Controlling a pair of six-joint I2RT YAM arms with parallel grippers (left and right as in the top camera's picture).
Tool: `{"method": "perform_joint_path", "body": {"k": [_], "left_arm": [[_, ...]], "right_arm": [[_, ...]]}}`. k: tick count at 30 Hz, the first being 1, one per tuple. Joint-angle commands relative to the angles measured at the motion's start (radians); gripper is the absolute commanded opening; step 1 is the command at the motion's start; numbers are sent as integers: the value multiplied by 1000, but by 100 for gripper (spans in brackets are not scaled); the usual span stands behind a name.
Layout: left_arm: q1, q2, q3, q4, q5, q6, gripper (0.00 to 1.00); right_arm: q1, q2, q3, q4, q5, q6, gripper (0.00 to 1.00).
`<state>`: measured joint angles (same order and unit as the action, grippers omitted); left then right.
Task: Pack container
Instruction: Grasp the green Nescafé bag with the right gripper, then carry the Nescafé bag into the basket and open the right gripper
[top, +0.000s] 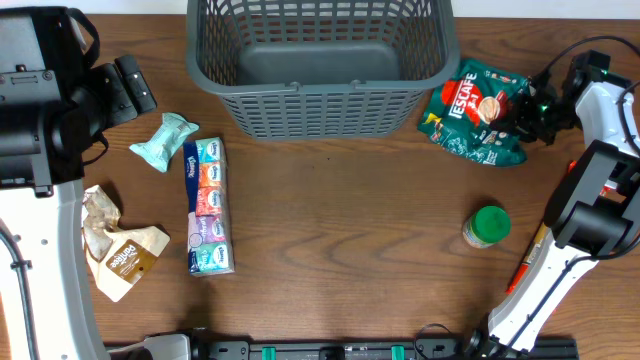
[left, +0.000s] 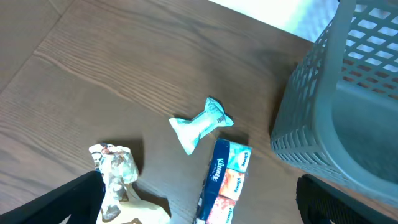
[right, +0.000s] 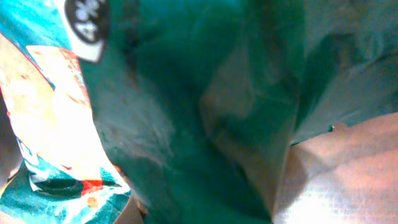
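Note:
The container, a large dark grey slotted basket (top: 318, 88), stands at the table's far middle, and nothing shows inside it; its corner shows in the left wrist view (left: 311, 112). A green Nescafe bag (top: 477, 110) lies just right of it. My right gripper (top: 527, 112) is at the bag's right edge, and the bag (right: 186, 112) fills the right wrist view and hides the fingers; the gripper looks shut on it. My left gripper (top: 133, 88) is open and empty, held above the table's left side (left: 199, 214).
A teal twisted packet (top: 165, 140) (left: 200, 124), a long Kleenex tissue pack (top: 208, 205) (left: 225, 180) and a crumpled beige packet (top: 120, 250) (left: 115, 174) lie on the left. A green-lidded jar (top: 487, 226) stands at the right front.

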<state>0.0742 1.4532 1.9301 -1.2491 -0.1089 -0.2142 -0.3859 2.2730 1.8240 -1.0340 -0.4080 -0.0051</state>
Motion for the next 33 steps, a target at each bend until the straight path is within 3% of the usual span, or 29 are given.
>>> {"method": "perform_joint_path", "body": {"k": [1,8,18,28,33], "left_arm": [[3,4,-2,-2,-8,-16,99],[3,4,-2,-17,-8,-16,99],[3,4,-2,-30,-8,-16,99],[3,4,-2,-31,-8,-5,99],[3,4,-2,-31,-8,-5,99]], "right_arm": [[21,-76,-3,-24,102,-11,1],[21,-346,31,5,215,-11,1],[57,-629,32,58,217,-48,1],[252,-860,32,381,273,-90,1],[402,-833,32,517,237,-257,1]]}}
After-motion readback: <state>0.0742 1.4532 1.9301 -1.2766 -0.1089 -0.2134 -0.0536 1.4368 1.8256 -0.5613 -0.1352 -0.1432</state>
